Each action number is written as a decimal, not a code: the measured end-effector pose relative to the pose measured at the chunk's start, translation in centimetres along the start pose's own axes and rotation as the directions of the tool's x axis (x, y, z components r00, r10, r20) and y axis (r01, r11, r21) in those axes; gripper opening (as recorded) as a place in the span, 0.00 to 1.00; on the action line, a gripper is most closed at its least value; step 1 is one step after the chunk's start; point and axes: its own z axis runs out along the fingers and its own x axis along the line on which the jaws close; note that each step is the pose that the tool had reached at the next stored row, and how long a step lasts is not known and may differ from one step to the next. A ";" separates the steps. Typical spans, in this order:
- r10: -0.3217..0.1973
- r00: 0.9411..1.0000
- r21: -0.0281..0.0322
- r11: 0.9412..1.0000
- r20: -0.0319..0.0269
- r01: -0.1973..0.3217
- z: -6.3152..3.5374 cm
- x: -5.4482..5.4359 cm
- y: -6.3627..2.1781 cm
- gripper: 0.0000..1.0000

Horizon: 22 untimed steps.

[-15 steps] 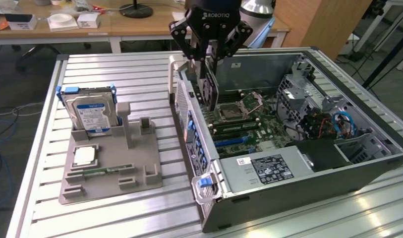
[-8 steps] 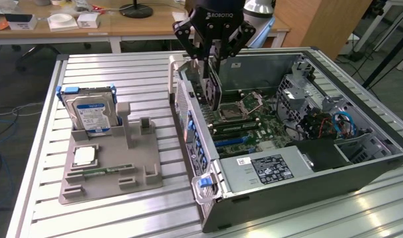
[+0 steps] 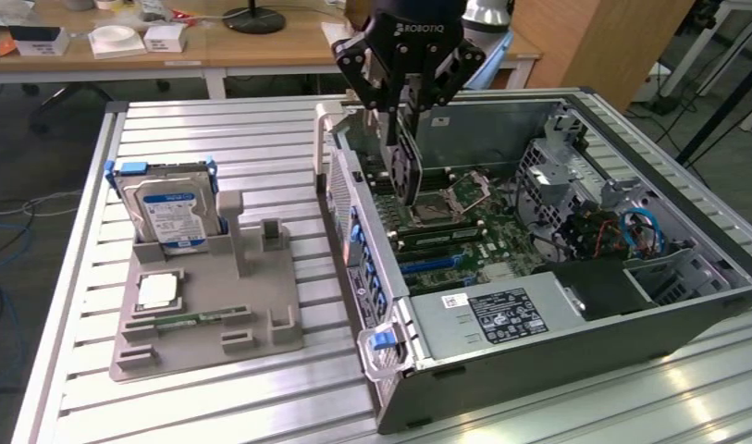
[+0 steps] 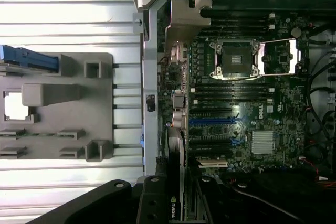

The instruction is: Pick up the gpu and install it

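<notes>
The black two-fingered gripper (image 3: pixel 403 118) points straight down from the arm at twelve o'clock in the exterior view. Its fingers are pinched on the top edge of the gpu (image 3: pixel 408 171), one thin dark rectangular card hanging upright in the open side of the case, over the green motherboard (image 3: pixel 456 245). Whether its lower edge meets a slot I cannot tell. The one grey-and-black computer case (image 3: pixel 573 370) lies on a slatted aluminium table (image 3: pixel 203 129). At nine o'clock from the case sits one grey plastic holder tray (image 3: pixel 184 361). It carries one silver hard drive with blue rails (image 3: pixel 168 215) upright at its eleven o'clock, one square silver chip (image 3: pixel 157 291) and one narrow green memory stick (image 3: pixel 191 321).
</notes>
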 end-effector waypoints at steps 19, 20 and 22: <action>0.000 1.000 0.000 1.000 0.000 0.000 0.05 -1.8 0.12 0.26; 0.000 1.000 0.000 1.000 0.000 0.000 0.05 -1.9 0.12 0.26; 0.000 1.000 0.000 1.000 0.000 0.000 0.06 -2.1 0.14 0.26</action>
